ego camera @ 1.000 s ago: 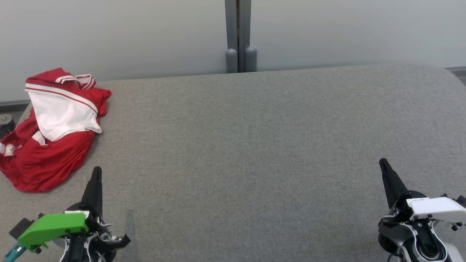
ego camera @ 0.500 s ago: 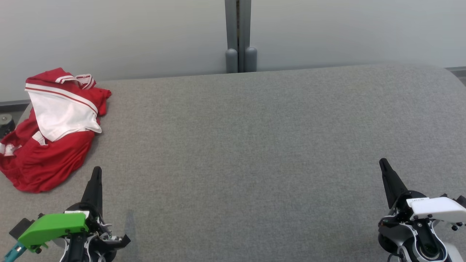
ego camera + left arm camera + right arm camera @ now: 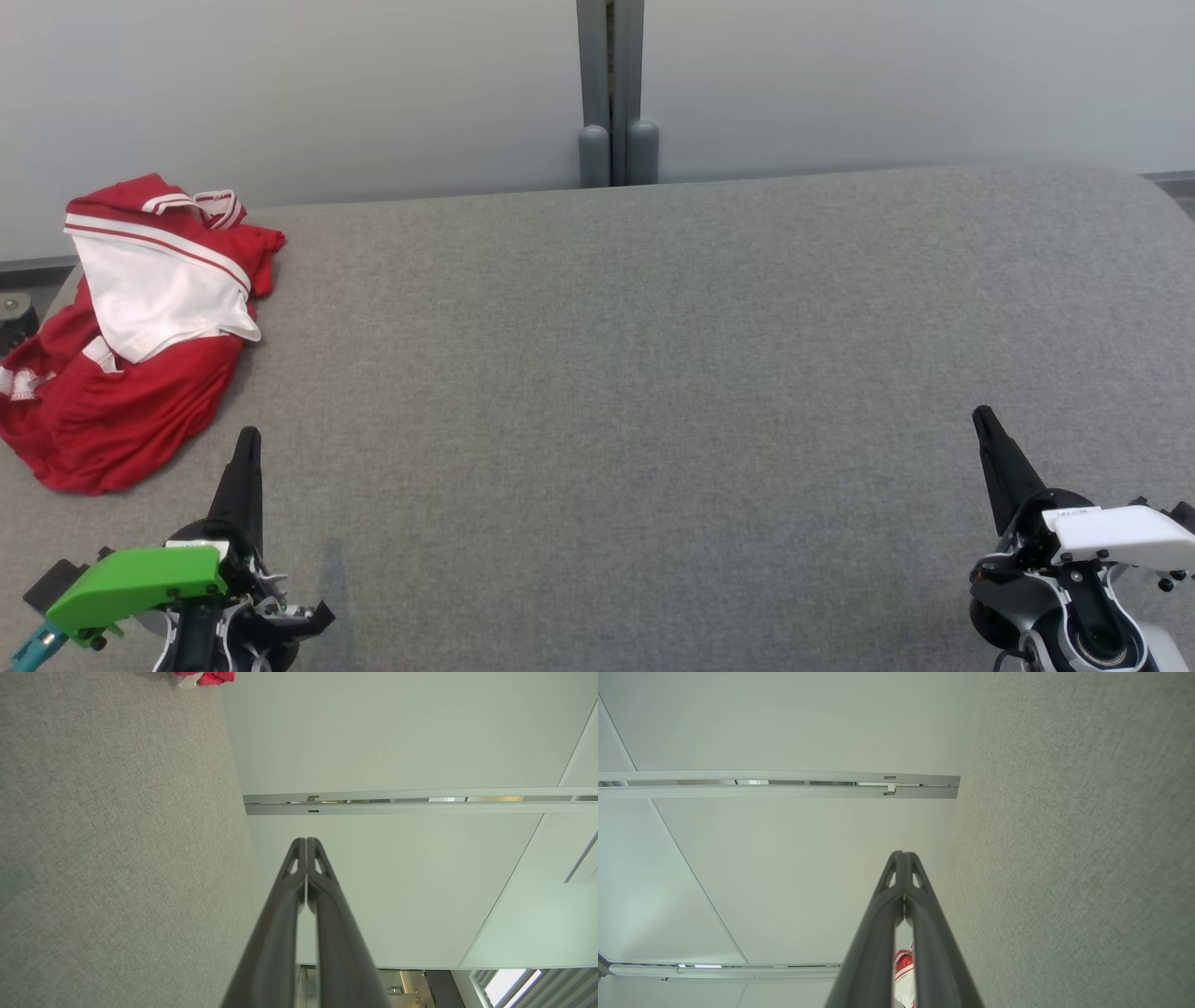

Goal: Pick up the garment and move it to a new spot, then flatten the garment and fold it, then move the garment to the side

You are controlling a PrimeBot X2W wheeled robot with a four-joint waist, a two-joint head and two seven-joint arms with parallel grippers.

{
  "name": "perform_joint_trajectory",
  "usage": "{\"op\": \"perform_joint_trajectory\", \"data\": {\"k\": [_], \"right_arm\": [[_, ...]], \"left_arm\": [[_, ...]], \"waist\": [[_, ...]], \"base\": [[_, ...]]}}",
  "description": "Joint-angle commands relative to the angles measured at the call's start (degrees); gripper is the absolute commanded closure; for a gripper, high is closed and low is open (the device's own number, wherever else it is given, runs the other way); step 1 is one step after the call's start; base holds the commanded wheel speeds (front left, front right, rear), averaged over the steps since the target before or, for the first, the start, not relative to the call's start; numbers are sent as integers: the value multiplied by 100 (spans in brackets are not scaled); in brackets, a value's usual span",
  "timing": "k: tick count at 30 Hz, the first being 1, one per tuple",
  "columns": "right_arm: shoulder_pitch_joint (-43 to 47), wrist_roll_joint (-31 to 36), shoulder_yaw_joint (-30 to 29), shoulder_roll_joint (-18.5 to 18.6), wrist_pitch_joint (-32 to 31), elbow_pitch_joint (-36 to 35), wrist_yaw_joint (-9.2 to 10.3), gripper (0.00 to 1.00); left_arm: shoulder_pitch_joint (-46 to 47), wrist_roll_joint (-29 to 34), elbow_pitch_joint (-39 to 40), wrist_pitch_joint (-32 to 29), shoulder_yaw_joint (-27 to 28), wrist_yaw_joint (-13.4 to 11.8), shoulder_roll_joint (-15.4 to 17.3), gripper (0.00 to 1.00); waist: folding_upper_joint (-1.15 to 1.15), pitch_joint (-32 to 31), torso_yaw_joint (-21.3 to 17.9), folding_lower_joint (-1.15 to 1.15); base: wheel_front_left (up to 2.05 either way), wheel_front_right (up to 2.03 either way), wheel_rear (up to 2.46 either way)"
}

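- Wide grey fabric surface (image 3: 597, 420) across the head view, with a pale wall (image 3: 280, 84) behind and a grey post (image 3: 611, 93) at twelve o'clock.
- At ten o'clock, red-and-white garment (image 3: 121, 392): lies crumpled near the far left corner of the surface, white panel on top, red cloth bunched beneath.
- At seven o'clock, left gripper (image 3: 248, 448): fingers pressed together on nothing, tips toward twelve, near the garment's lower edge but apart from it.
- At four o'clock, right gripper (image 3: 980, 415): fingers likewise closed and empty, well apart from the garment.
- In the left wrist view, fingertips (image 3: 299, 851) meeting, with a sliver of red cloth at eleven o'clock.
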State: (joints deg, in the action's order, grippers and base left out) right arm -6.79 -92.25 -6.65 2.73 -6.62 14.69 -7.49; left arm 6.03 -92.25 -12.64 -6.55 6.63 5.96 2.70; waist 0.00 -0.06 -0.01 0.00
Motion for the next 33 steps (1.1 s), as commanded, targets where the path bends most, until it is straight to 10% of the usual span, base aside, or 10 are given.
{"op": "perform_joint_trajectory", "data": {"k": [1,13,14,33], "right_arm": [[-39,-7,-13,31,-19,-20,0,100],[-39,-7,-13,31,-19,-20,0,100],[0,1,1,0,2,0,0,0],[241,499,78,-46,417,200,2,0]], "left_arm": [[82,-21,19,-14,7,-15,37,100],[82,-20,19,-14,7,-15,37,100],[0,0,0,1,-1,0,0,0],[-220,175,-102,419,-451,32,-30,0]], "waist": [[0,0,0,0],[0,0,0,0],[0,0,0,0],[0,-7,1,0]], "base": [[0,0,0],[0,0,0],[0,0,0],[0,0,0]]}}
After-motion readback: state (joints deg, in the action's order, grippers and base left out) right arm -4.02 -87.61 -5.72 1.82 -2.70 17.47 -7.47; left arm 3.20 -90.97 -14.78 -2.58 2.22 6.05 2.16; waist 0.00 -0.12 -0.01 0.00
